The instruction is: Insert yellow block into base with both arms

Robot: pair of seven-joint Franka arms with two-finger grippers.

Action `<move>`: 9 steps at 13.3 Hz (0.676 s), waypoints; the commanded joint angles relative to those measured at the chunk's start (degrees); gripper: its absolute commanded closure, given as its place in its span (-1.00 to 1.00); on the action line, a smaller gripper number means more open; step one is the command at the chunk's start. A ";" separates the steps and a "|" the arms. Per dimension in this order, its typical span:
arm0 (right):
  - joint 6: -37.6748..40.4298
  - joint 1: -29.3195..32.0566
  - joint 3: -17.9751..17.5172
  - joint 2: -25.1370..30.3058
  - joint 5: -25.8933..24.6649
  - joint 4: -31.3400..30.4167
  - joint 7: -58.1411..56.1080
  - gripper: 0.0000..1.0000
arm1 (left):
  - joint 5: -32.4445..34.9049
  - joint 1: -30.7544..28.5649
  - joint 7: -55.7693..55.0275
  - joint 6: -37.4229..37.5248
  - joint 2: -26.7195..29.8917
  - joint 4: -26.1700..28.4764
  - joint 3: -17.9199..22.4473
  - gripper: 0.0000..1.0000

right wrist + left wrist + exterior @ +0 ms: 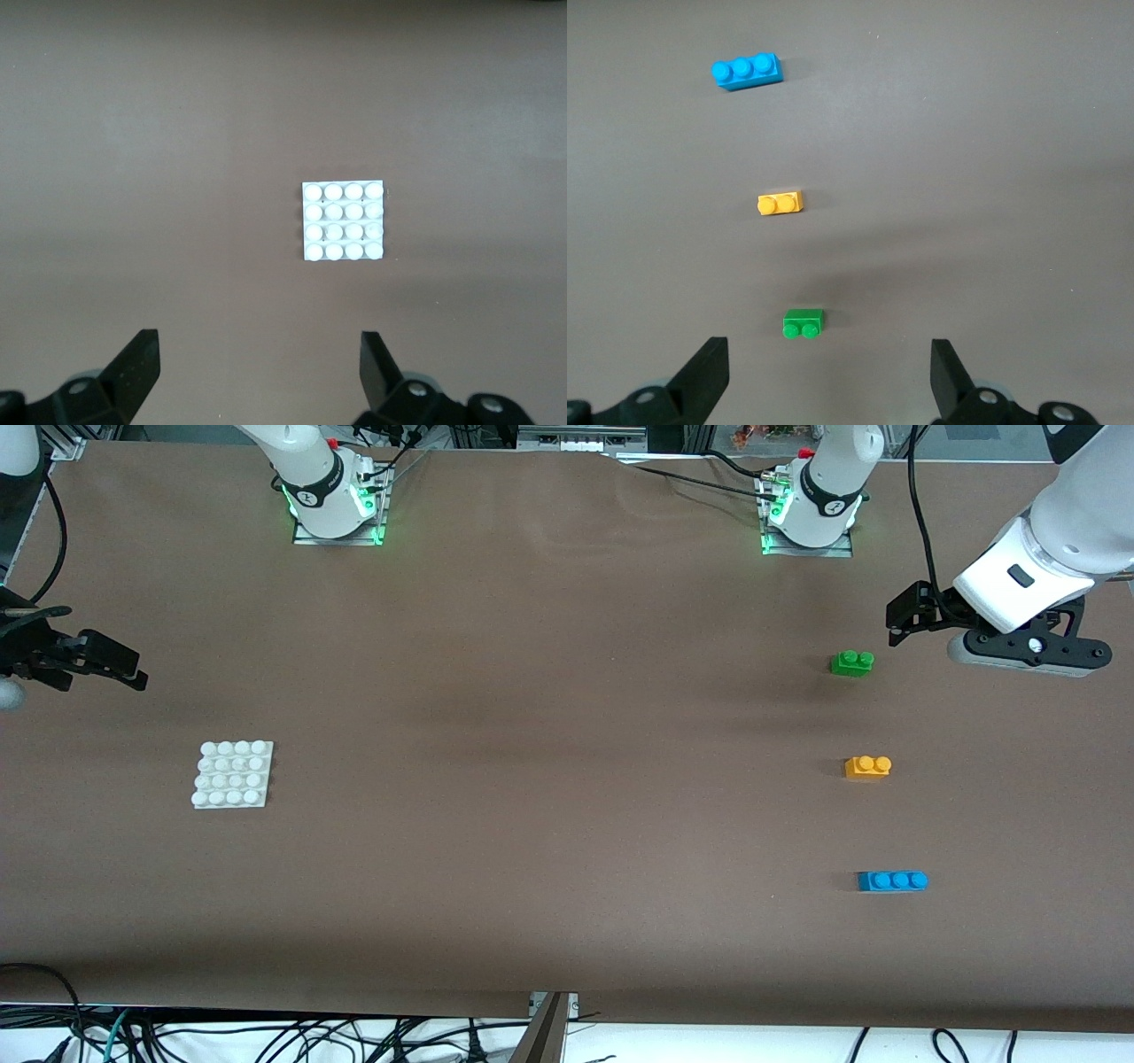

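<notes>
The yellow block [868, 767] [780, 204] lies on the table toward the left arm's end, studs up, with nothing touching it. The white studded base [233, 774] [344, 221] lies flat toward the right arm's end. My left gripper [905, 622] [828, 354] hangs open and empty above the table beside the green brick, well short of the yellow block. My right gripper [124, 669] [259, 343] hovers open and empty at the right arm's end of the table, with the base lying nearer to the front camera.
A green two-stud brick [852, 662] [803, 324] lies farther from the front camera than the yellow block. A blue three-stud brick [892, 880] [747, 71] lies nearer to it. The three bricks form a row. Brown table surface [549, 779] spreads between bricks and base.
</notes>
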State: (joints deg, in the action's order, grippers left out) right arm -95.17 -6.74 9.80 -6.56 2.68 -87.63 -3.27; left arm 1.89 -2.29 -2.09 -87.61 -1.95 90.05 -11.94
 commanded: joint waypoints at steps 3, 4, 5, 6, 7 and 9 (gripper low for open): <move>0.42 0.59 -0.31 -0.38 -0.39 1.15 -0.16 -1.00 | 0.66 -0.09 -0.55 1.21 -0.42 -1.46 0.07 -1.00; 0.42 0.59 -0.31 -0.38 -0.48 1.15 -0.16 -1.00 | 0.66 -0.09 -0.55 1.21 -0.34 -1.46 0.16 -1.00; 0.42 0.59 -0.31 -0.38 -0.48 1.15 -0.16 -1.00 | 0.66 -0.09 -0.64 1.30 -0.34 -1.46 -0.01 -1.00; 0.42 0.59 -0.31 -0.38 -0.48 1.15 -0.16 -1.00 | 0.75 -0.09 -0.64 1.21 -0.34 -1.46 -0.10 -1.00; 0.42 0.59 -0.31 -0.38 -0.48 1.15 -0.16 -1.00 | 0.75 -0.09 -0.64 1.21 -0.34 -1.46 -0.19 -1.00; 0.42 0.76 -0.22 -0.38 -0.39 1.15 -0.24 -1.00 | 0.66 -0.09 -0.64 1.39 -0.34 -1.46 -0.19 -1.00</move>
State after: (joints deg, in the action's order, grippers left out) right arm -95.17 -6.67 9.88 -6.56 2.68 -87.63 -3.27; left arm 1.89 -2.30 -2.09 -87.53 -1.95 90.05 -11.81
